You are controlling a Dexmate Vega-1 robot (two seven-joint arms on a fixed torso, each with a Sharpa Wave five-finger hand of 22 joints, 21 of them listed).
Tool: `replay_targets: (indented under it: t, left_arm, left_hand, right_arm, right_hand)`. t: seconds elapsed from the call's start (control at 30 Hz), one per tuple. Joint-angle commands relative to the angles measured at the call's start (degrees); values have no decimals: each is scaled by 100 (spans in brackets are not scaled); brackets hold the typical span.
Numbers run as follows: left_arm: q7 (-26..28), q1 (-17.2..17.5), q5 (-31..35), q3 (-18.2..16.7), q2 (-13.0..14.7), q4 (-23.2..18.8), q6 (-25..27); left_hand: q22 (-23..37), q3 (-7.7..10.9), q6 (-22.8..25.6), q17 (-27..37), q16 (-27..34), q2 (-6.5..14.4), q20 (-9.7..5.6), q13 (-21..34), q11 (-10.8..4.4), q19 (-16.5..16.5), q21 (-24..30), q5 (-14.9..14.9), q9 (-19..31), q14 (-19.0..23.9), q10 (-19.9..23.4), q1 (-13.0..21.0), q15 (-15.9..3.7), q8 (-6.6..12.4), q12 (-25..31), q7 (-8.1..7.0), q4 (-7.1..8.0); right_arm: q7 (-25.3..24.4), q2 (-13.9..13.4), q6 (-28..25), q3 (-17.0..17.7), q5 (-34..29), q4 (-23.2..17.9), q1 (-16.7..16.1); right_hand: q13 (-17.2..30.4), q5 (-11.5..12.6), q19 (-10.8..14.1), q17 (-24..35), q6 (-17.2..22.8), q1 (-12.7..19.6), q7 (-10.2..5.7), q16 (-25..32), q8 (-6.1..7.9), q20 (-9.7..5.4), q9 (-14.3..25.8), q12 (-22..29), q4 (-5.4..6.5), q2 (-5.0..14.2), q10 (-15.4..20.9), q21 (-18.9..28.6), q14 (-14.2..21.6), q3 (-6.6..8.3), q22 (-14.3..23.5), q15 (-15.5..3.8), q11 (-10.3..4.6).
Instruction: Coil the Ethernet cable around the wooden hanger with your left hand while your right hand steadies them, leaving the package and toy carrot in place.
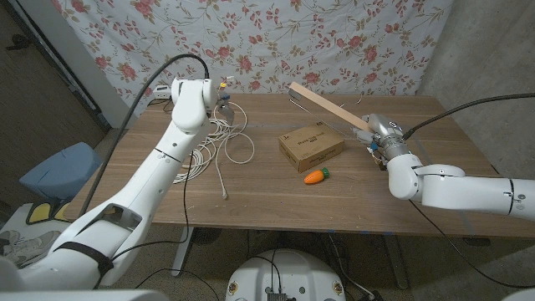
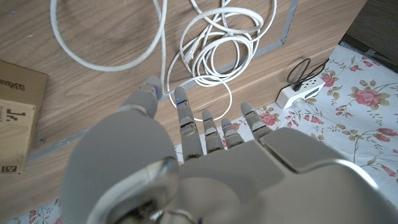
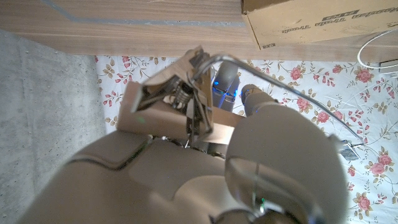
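Note:
The white Ethernet cable (image 1: pixel 219 140) lies in loose loops at the table's far left, one end trailing toward the near edge. My left hand (image 1: pixel 222 97) hovers over the coil. In the left wrist view the cable (image 2: pixel 214 46) runs in between the spread thumb and fingers (image 2: pixel 181 109) with a gap on both sides. My right hand (image 1: pixel 378 138) grips the wooden hanger (image 1: pixel 326 105) by its near end, the bar slanting up toward the back; its metal hook (image 3: pixel 249 68) shows over the hand. The cardboard package (image 1: pixel 311 144) and toy carrot (image 1: pixel 316 176) sit mid-table.
The wooden table (image 1: pixel 276 205) has bare room along its near edge. A white power strip (image 2: pixel 301 93) sits past the far left edge against the floral cloth (image 1: pixel 276 42). A blue seat (image 1: pixel 58 167) stands at the left.

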Motion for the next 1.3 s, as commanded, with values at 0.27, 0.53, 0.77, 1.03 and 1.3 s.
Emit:
replay_targets:
  t: [0.27,0.53,0.77,1.03,1.3]
  left_arm:
    - [-408,-372,320,368,-188,546,-447]
    - [-340,-434,185,424,-294,857,-624]
    - [-152,-432,121,464,-379,1113,-712]
    - [-38,-418,-26,473,-461,1349,-822]
    - [365,-289,-267,357,-508,1370,-893]
  left_hand:
    - [9,-558,-154,24,-42,-716,62,3,59,-8,-102,267,1,-194,-135,-249,86,-238,-94,-97,106]
    - [22,-507,-141,24,-13,-448,31,1,59,101,-92,450,18,-174,-76,54,51,-306,-82,-269,110]
    - [29,-476,117,16,25,-192,33,-4,53,251,-56,511,25,-56,77,247,-14,-270,-36,-261,150]
    - [34,-457,292,15,50,88,14,-9,53,355,-30,515,24,46,237,350,-64,-268,9,-200,212]
    - [43,-375,828,6,83,821,17,-17,41,537,32,386,36,270,522,579,-149,-211,71,-156,281]
  right_arm:
    - [-71,-4,204,-255,41,133,225]
    - [-91,14,201,-309,44,137,295]
    - [-68,44,98,-332,68,108,355]
    - [37,78,112,-346,67,146,412]
    - [81,108,144,-352,34,196,430]
  right_hand:
    - [9,-12,-14,10,559,121,73,131,30,-69,-18,51,478,309,87,141,-19,542,11,-372,28]
    - [6,-25,-47,9,561,132,67,182,25,-77,-39,53,476,301,77,219,-37,542,0,-366,38]
    - [-1,-38,-71,8,587,146,78,244,27,-72,-62,69,471,298,97,322,-49,543,-17,-366,38]
    - [-37,-51,-110,7,596,158,80,298,31,-74,-75,58,466,292,96,416,-72,542,-40,-364,32]
    - [-70,-61,-136,6,599,167,87,348,33,-80,-83,58,463,290,115,506,-86,540,-63,-366,37]
